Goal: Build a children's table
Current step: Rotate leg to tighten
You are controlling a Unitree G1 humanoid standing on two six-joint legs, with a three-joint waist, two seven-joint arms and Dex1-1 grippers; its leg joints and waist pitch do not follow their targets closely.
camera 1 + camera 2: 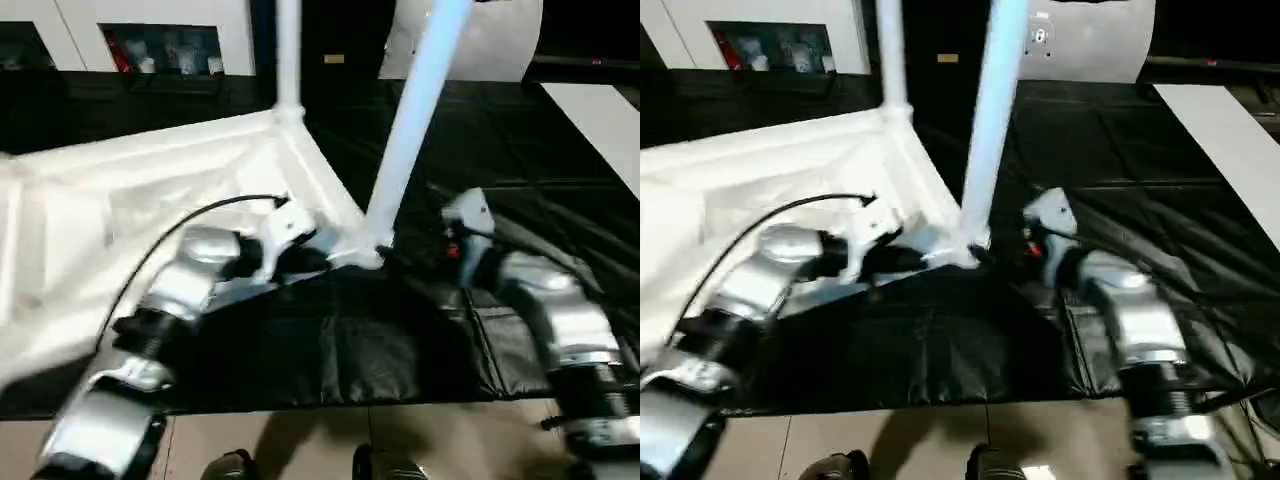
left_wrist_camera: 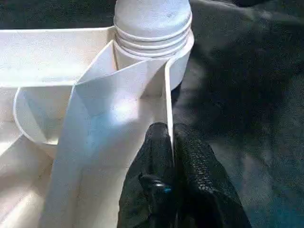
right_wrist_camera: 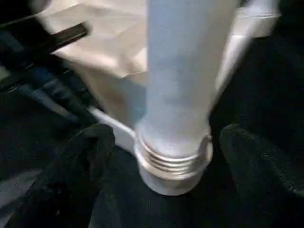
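The white table top [image 1: 120, 200] lies upside down on the black workbench [image 1: 330, 340], ribbed underside up. Two white legs stand in its corner sockets: one at the far corner [image 1: 288, 60], one at the near corner [image 1: 415, 110]. My left gripper [image 2: 172, 147] is shut on the table top's thin rim wall [image 2: 167, 95], just beside the near corner socket [image 2: 178, 71]. My right gripper [image 3: 167, 135] is open around the base of the near leg [image 3: 185, 71], one finger [image 3: 80, 161] on each side and apart from it. The leg's threads [image 3: 173, 161] show above the socket.
The workbench's front edge meets a tan floor [image 1: 330, 440], where my feet [image 1: 230, 465] show. A black cable [image 1: 200, 215] arcs over my left forearm. Shelves with small items [image 1: 160, 50] stand at the back, and a white panel [image 1: 600, 120] lies at the far right.
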